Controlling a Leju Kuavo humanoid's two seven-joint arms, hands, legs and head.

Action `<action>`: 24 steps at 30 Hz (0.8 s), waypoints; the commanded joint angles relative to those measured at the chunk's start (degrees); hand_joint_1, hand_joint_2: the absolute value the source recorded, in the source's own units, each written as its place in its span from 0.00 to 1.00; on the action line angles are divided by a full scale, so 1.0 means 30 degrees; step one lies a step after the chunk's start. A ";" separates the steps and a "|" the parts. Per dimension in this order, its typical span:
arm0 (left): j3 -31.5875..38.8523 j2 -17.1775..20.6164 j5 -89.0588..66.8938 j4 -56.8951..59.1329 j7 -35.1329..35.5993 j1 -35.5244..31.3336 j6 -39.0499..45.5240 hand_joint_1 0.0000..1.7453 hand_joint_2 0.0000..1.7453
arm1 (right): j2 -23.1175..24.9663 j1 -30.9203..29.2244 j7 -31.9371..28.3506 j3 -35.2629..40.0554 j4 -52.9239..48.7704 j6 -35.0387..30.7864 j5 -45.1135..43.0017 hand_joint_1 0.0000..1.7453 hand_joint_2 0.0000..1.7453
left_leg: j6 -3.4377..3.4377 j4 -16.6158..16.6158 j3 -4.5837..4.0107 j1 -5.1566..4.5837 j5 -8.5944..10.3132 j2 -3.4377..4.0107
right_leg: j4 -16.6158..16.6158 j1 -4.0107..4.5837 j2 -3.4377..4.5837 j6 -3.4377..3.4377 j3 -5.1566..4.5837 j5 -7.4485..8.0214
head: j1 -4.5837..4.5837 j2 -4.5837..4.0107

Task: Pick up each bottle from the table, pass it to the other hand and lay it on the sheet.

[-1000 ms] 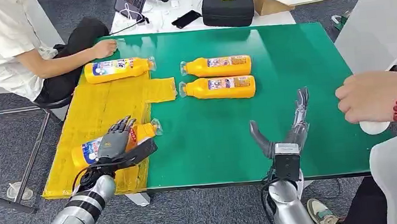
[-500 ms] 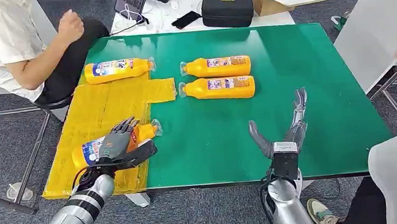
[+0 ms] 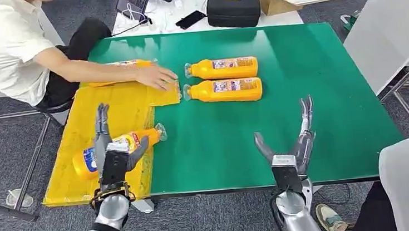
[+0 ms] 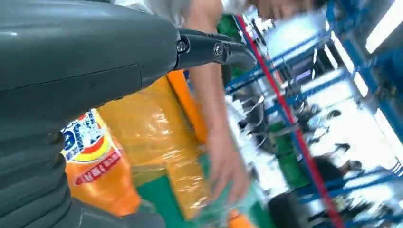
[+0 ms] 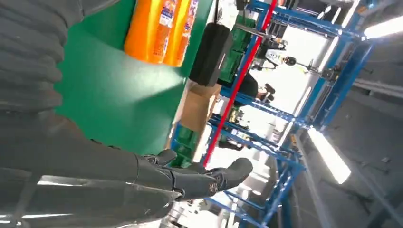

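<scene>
I see the green table with the yellow sheet at its left. One orange bottle lies on the sheet under my left hand, fingers spread, holding nothing. My right hand hovers open, empty, over green.

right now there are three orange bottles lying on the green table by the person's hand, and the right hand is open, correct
Not quite: the head view shows two orange bottles on the green table by the person's hand, not three. The right hand is open.
</scene>
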 commanded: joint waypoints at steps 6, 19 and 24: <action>-0.2981 0.0304 0.2076 -0.4831 0.0765 0.1931 -0.0250 0.00 1.00 | -0.3024 -0.4642 0.5778 0.1976 1.0526 0.1449 1.0794 0.00 1.00 | 0.0033 -0.0022 0.0103 0.0003 -0.0012 0.0043 | -0.0037 0.0011 0.0009 -0.0023 0.0115 0.0006 | 0.0015 0.0000; -0.4345 0.0190 0.3310 -0.4398 0.2364 0.2472 -0.0294 0.00 1.00 | -0.4325 -0.7502 0.8667 0.2207 1.3758 0.3553 1.3563 0.00 1.00 | 0.0042 -0.0004 0.0071 -0.0036 -0.0003 0.0010 | -0.0002 -0.0026 -0.0013 -0.0029 0.0091 -0.0010 | 0.0007 0.0000; -0.4481 0.0260 0.3212 -0.4451 0.2479 0.2417 -0.0263 0.00 1.00 | -0.4290 -0.7853 0.8836 0.2386 1.3993 0.3870 1.3769 0.00 1.00 | 0.0040 -0.0001 0.0023 -0.0012 0.0011 0.0015 | -0.0008 -0.0002 0.0002 -0.0010 0.0041 0.0012 | 0.0000 0.0000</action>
